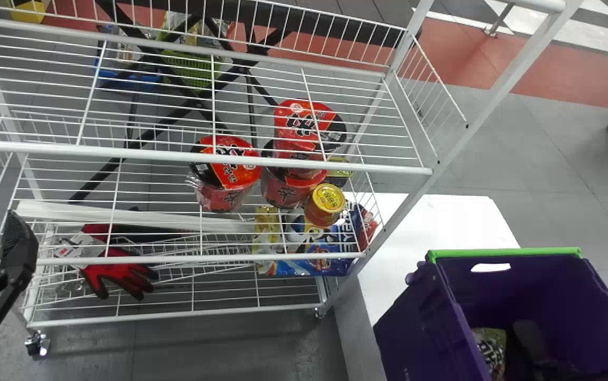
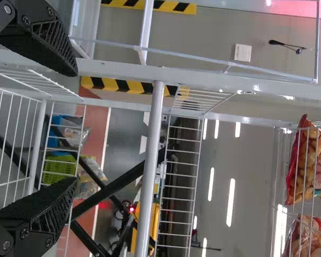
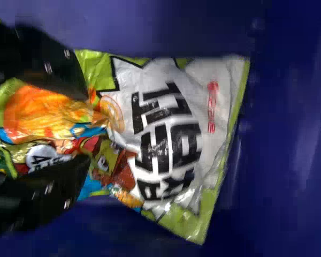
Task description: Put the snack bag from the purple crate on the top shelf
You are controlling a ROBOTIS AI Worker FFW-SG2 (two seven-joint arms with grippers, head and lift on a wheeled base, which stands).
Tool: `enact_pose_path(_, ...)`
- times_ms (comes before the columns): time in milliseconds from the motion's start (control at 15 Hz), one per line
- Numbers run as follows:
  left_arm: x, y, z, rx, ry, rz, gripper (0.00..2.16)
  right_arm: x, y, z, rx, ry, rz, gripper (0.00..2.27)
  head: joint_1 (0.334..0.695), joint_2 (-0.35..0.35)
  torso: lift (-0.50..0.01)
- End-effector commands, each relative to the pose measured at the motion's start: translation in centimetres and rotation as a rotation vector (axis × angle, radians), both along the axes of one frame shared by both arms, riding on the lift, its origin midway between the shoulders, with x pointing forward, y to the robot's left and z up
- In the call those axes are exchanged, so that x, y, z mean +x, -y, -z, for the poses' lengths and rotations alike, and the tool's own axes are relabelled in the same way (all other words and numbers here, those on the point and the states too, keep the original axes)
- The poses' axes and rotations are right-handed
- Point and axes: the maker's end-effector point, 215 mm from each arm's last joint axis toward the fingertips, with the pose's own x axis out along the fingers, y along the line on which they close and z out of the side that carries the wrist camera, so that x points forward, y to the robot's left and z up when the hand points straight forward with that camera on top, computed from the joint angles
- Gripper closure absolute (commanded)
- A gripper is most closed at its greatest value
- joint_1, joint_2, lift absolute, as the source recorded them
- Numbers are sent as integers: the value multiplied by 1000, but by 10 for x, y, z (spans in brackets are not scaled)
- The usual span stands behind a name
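In the head view the snack bag [image 1: 490,352] lies low inside the purple crate [image 1: 430,317], beside my dark right gripper [image 1: 530,341]. The right wrist view has the green-and-white snack bag [image 3: 171,134] bunched between the two fingers of my right gripper [image 3: 90,128], which is closing on it. At the head view's left edge, my left gripper [image 1: 18,246] is held beside the rack. Its fingers stand apart with nothing between them in the left wrist view, where the left gripper [image 2: 75,127] faces the white wire rack. The upper wire shelf [image 1: 124,153] crosses the head view.
Below the upper shelf stand red noodle cups [image 1: 227,185] and a yellow-lidded jar [image 1: 325,205]. Lower down are snack packs [image 1: 314,259] and red gloves [image 1: 118,270]. A white table [image 1: 441,217] adjoins the crate; the rack's slanting white post [image 1: 457,135] rises between shelves and crate.
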Motion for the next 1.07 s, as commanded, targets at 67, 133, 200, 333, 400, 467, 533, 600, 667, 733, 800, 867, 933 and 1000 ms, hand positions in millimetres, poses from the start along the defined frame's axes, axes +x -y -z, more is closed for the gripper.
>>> enact_pose_path(67, 1, 0, 2, -2, -5, -1, 124, -12, -1, 1, 16, -27, 61, 2017, 695, -350, -451)
enact_pose_path(133, 2, 0, 2, -1, -4, -1, 124, -14, -1, 1, 23, -25, 70, 2017, 695, -350, -451)
enact_pose_path(200, 2, 0, 2, -3, -3, -2, 124, -11, 0, 0, 19, -21, 69, 2017, 695, -350, -451)
enact_pose_path(333, 3, 1, 4, -2, -10, -3, 124, -15, 2, -3, 16, -38, 79, 2017, 695, -350, -441)
enact_pose_path(400, 3, 1, 4, -3, -10, -4, 124, -17, 3, -5, 17, -51, 83, 2017, 695, -350, -449)
enact_pose_path(467, 3, 1, 6, -2, -15, -3, 124, -18, 3, -7, 22, -55, 115, 2020, 695, -350, -446)
enact_pose_path(533, 3, 1, 6, -2, -15, -3, 124, -21, 2, -8, 21, -69, 138, 2209, 695, -350, -446)
enact_pose_path(600, 4, 2, 5, -4, -14, -2, 124, -20, 0, -9, 35, -60, 175, 2243, 695, -350, -447)
enact_pose_path(667, 4, 2, 7, -3, -18, -2, 124, -14, -2, -10, 52, -29, 201, 2243, 695, -350, -447)
enact_pose_path(733, 4, 2, 7, -3, -18, -2, 124, -12, -5, -11, 68, -22, 209, 2243, 695, -350, -447)
enact_pose_path(800, 4, 1, 7, -2, -19, -4, 124, -7, -7, -10, 74, -1, 198, 2243, 695, -350, -447)
enact_pose_path(867, 4, 1, 8, -1, -22, -4, 124, 8, -8, -12, 97, 102, 173, 2240, 695, -350, -447)
enact_pose_path(933, 4, 1, 9, -1, -24, -5, 124, 19, -13, -16, 130, 181, 148, 2172, 695, -350, -447)
enact_pose_path(1000, 4, 1, 9, 0, -25, -5, 124, 21, -16, -14, 121, 199, 114, 2172, 695, -350, -447)
